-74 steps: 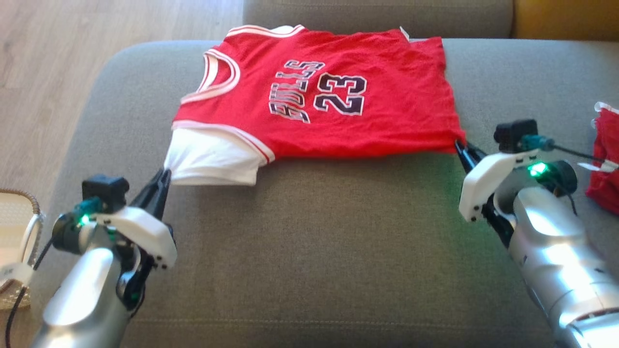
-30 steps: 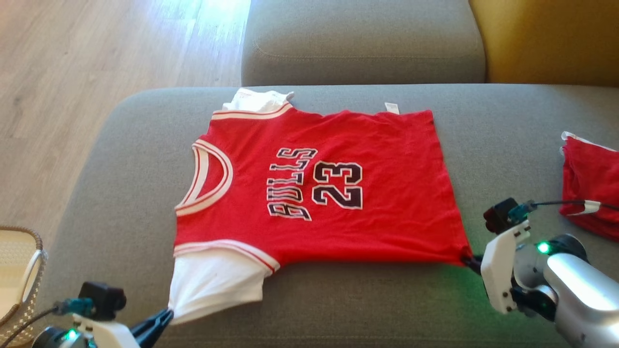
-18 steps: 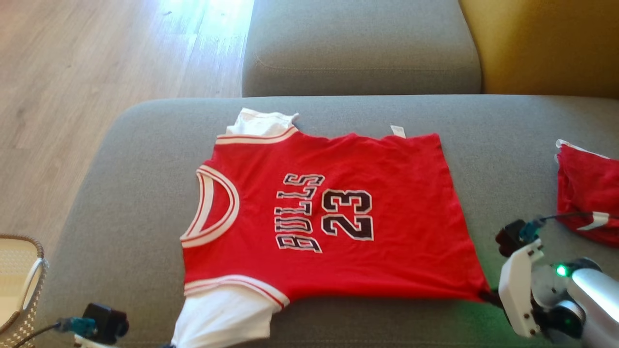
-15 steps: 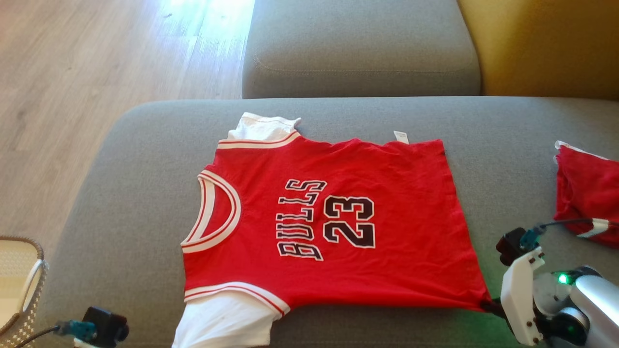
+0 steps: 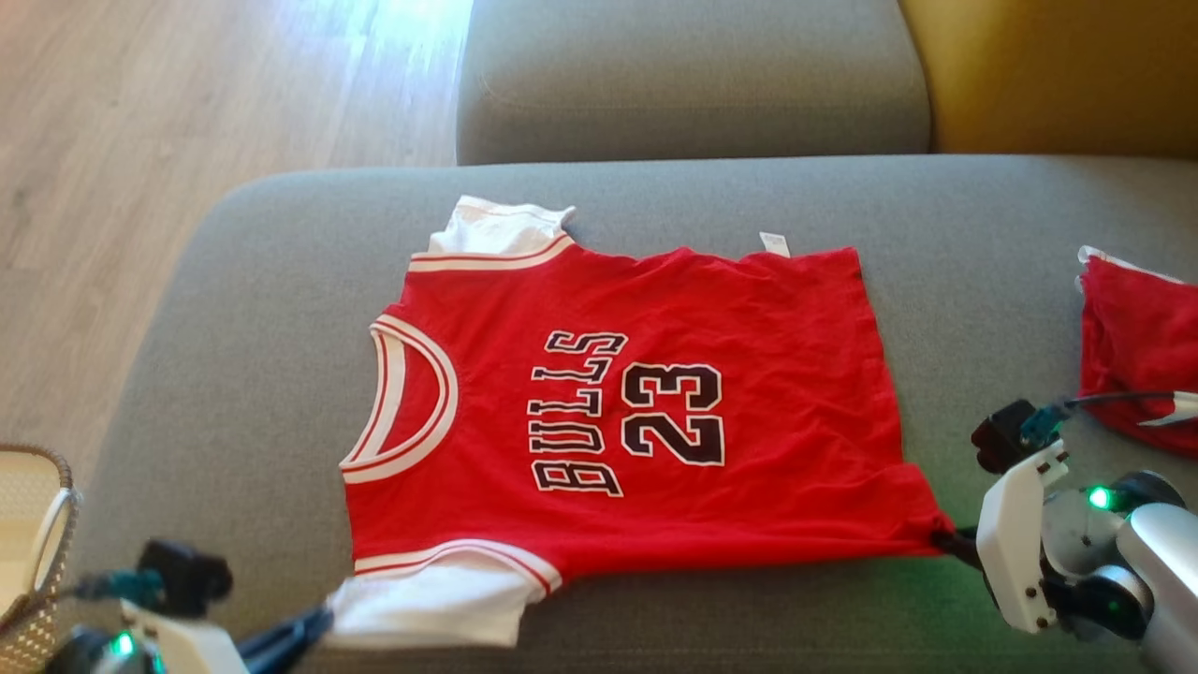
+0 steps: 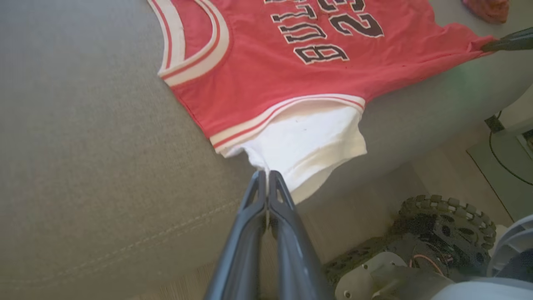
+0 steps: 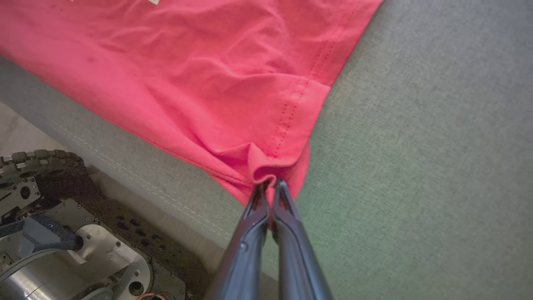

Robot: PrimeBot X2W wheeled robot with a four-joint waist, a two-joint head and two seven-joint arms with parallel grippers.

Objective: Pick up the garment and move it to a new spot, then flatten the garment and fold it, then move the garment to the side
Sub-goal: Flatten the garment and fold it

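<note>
The garment (image 5: 655,412) is a red jersey printed BULLS 23 with white sleeves, spread face up on the grey sofa seat (image 5: 262,309), neck to the left. My left gripper (image 5: 318,625) is shut on the edge of the near white sleeve (image 6: 308,141), fingertips pinched together in the left wrist view (image 6: 266,174). At the near hem corner, the right gripper (image 5: 943,541) is shut on bunched red cloth (image 7: 270,182). The near edge of the garment lies close to the seat's front edge.
A second red cloth (image 5: 1137,346) lies on the seat at the right. A wicker basket (image 5: 37,552) stands lower left over the wood floor (image 5: 140,140). A grey back cushion (image 5: 693,75) and a yellow one (image 5: 1058,65) rise behind. My wheeled base (image 7: 50,208) sits below the seat edge.
Both grippers, still shut on it, have dragged the garment toward the seat's front edge, off the back cushion, and it now lies flatter. The head camera has also shifted.
</note>
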